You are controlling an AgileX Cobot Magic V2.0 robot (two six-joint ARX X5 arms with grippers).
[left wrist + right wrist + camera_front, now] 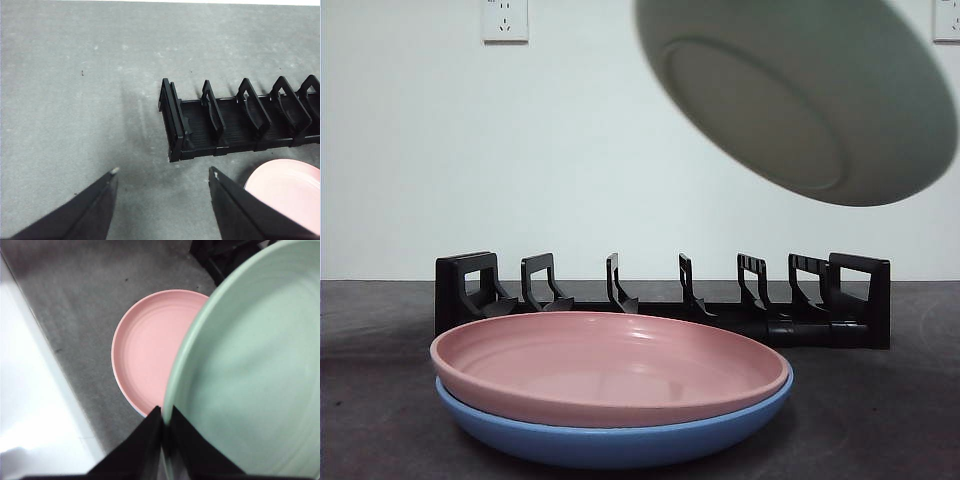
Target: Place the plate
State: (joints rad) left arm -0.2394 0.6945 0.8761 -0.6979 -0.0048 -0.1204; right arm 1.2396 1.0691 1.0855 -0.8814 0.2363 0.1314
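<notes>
My right gripper (164, 415) is shut on the rim of a pale green plate (250, 370) and holds it tilted in the air. In the front view the green plate (800, 95) hangs high at the right, underside toward the camera, above the black dish rack (660, 300). A pink plate (610, 365) lies stacked on a blue plate (620, 440) in front of the rack. My left gripper (162, 172) is open and empty above the bare table by the rack's end (172, 122). The pink plate also shows in the left wrist view (287, 187) and the right wrist view (150, 352).
The grey table (370, 380) ends at a white wall with power sockets (505, 18). The rack has several upright dividers (250, 107) with open slots. A bright white strip (30, 405) borders the table in the right wrist view.
</notes>
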